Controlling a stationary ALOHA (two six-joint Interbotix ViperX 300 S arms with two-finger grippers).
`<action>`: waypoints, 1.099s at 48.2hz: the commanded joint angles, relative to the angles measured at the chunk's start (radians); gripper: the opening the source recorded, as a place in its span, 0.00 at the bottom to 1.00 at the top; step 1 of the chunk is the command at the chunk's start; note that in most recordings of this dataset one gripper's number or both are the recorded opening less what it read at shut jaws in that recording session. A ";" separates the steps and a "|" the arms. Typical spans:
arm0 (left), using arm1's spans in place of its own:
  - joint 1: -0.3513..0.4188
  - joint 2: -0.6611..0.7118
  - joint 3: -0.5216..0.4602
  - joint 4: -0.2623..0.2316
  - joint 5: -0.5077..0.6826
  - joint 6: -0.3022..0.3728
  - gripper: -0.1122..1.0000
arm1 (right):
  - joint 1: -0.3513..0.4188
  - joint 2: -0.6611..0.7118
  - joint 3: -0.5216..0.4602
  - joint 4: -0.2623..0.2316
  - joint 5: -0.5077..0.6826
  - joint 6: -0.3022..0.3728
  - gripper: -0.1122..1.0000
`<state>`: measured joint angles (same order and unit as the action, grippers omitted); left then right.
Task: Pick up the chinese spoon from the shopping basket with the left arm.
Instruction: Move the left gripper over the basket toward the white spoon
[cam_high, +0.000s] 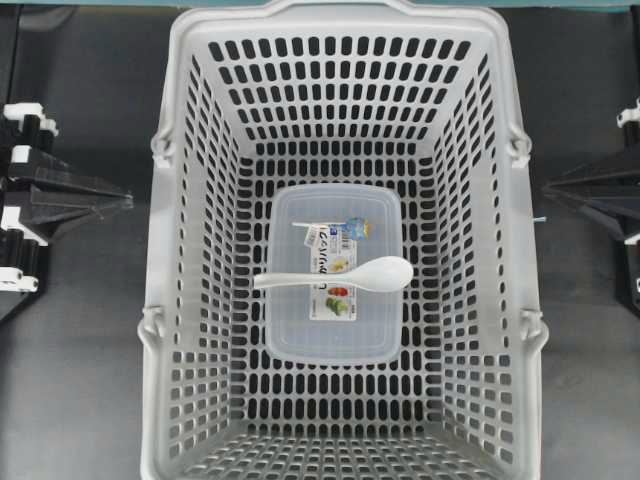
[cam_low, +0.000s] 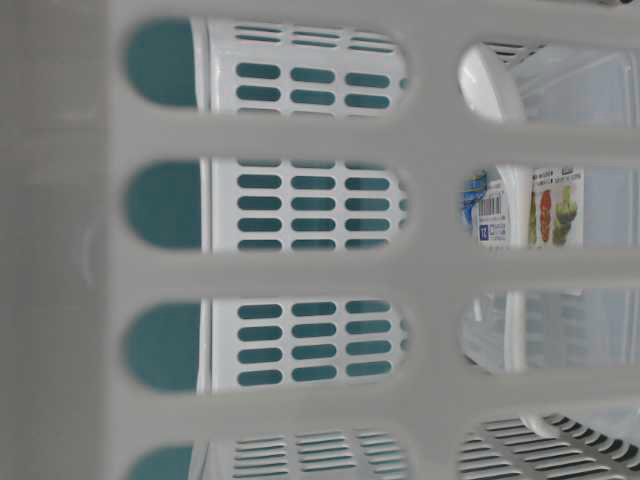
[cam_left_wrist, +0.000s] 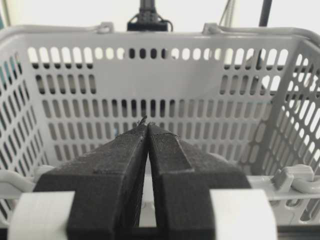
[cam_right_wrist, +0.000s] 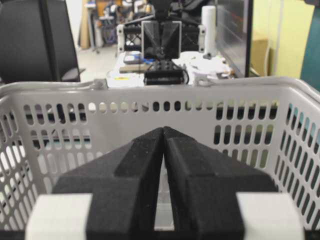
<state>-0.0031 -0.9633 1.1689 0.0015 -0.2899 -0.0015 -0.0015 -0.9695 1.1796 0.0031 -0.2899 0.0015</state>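
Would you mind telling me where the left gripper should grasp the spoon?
Grip the spoon by its slim handle, probably from straight above. It lies flat across the container lid, handle toward the left gripper, and the basket walls block sideways approaches.

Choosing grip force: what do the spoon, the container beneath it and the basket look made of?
Chinese spoon: glossy white, ceramic or hard plastic; cannot tell which. Lidded container: clear thin plastic, see-through under its label. Shopping basket: matte grey moulded plastic, slotted walls.

Dark tabletop (cam_high: 90, 330); cluttered workshop, black chair (cam_right_wrist: 35, 40).
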 joint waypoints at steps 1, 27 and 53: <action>0.005 0.023 -0.052 0.043 0.051 -0.028 0.15 | -0.003 0.011 -0.014 0.008 -0.008 0.009 0.10; -0.026 0.345 -0.492 0.044 0.580 -0.034 0.10 | -0.032 0.003 -0.012 0.035 0.005 0.018 0.09; -0.078 0.689 -0.787 0.044 0.838 -0.052 0.10 | -0.038 0.000 -0.012 0.051 0.005 0.017 0.61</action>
<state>-0.0721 -0.2945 0.4357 0.0414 0.5277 -0.0476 -0.0368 -0.9741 1.1796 0.0476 -0.2792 0.0184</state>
